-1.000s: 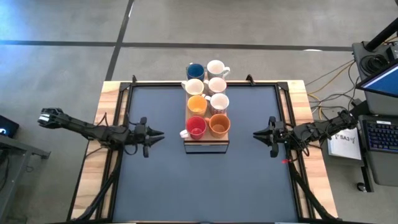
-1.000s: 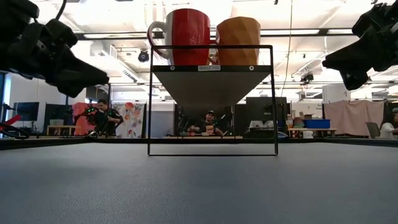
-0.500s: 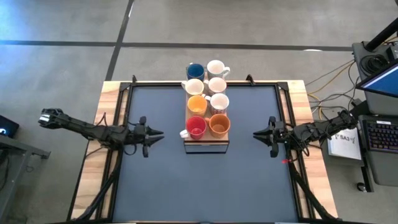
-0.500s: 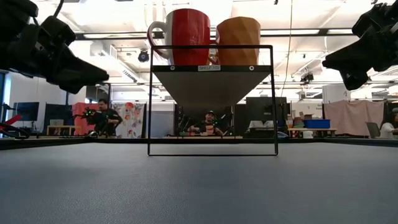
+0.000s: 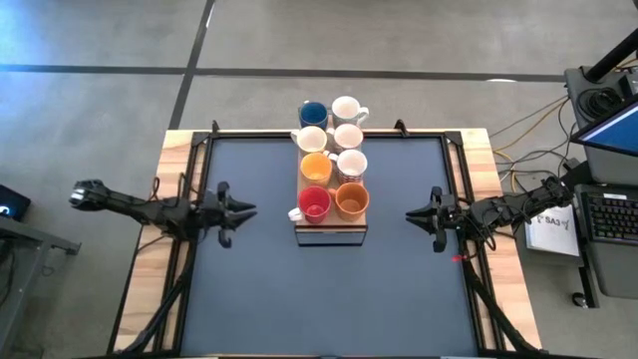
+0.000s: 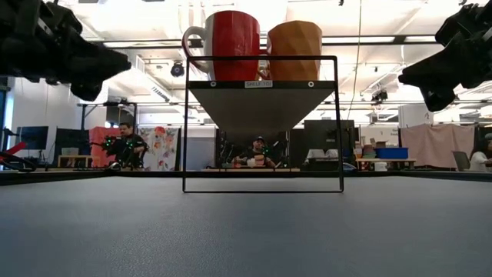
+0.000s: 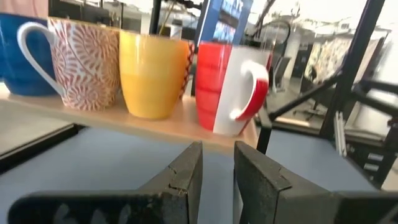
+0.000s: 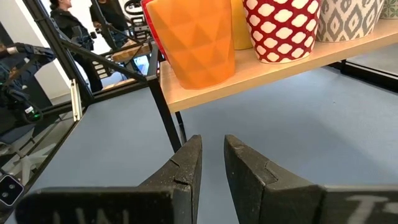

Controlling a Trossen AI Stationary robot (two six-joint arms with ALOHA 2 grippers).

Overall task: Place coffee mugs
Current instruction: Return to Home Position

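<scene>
Several mugs stand in two rows on a light-wood board [image 5: 331, 225] raised on a black wire stand at the table's far middle. The nearest pair is a red mug [image 5: 314, 203] and a brown-orange mug [image 5: 351, 199]. Behind them stand a yellow-orange mug [image 5: 317, 166], white mugs and a blue mug [image 5: 313, 114]. My left gripper [image 5: 244, 209] hovers left of the board, pointing at the red mug [image 7: 227, 87], slightly open and empty. My right gripper [image 5: 411, 213] hovers right of the board, pointing at the brown-orange mug [image 8: 193, 37], slightly open and empty.
The stand's black frame [image 6: 261, 188] rests on the dark mat, with the mugs [image 6: 231, 46] well above table height. The table has wooden side rails [image 5: 169, 189]. A desk with a keyboard and cables [image 5: 608, 214] lies beyond the right edge. People sit in the room behind.
My left gripper has gone up and a little toward the table's far edge, still slightly open and empty. The mugs and my right gripper have kept still.
</scene>
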